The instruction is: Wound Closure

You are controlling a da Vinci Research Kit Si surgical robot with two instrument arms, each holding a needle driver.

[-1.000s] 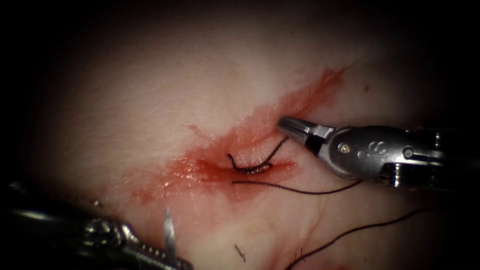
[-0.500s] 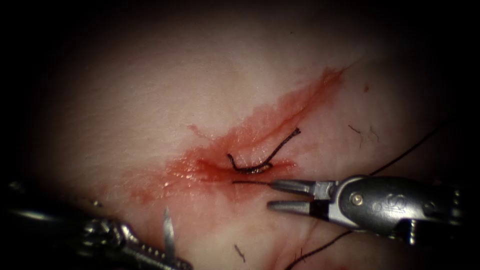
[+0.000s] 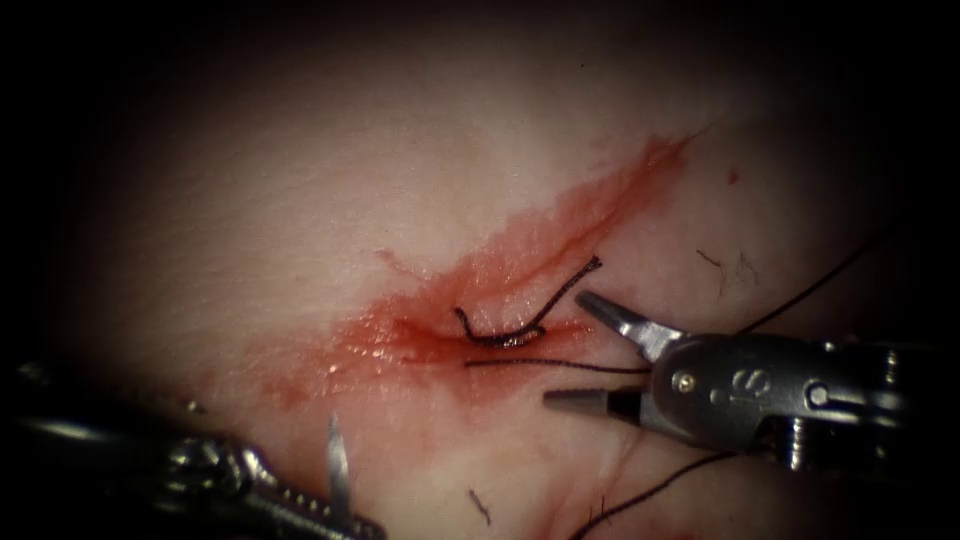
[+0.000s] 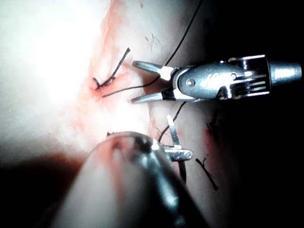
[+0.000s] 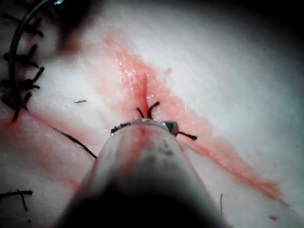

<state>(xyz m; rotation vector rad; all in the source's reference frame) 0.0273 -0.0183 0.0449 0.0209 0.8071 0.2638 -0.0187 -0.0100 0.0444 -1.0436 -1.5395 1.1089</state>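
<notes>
While left end effector grips needle, right end effector gapes astride thread, empty.

- tissue: pale pork belly, cut runs diagonally, red fluid smeared along it.
- knot: dark stitch sits on the cut, short cut ends sticking up.
- thread: thin dark strand lies flat just below the knot, running right between the right tool's open jaws.
- needle: held in the left tool, free of the tissue, standing upright, tip up.

Glossy metal right pincer, wet-sheened tissue
</notes>
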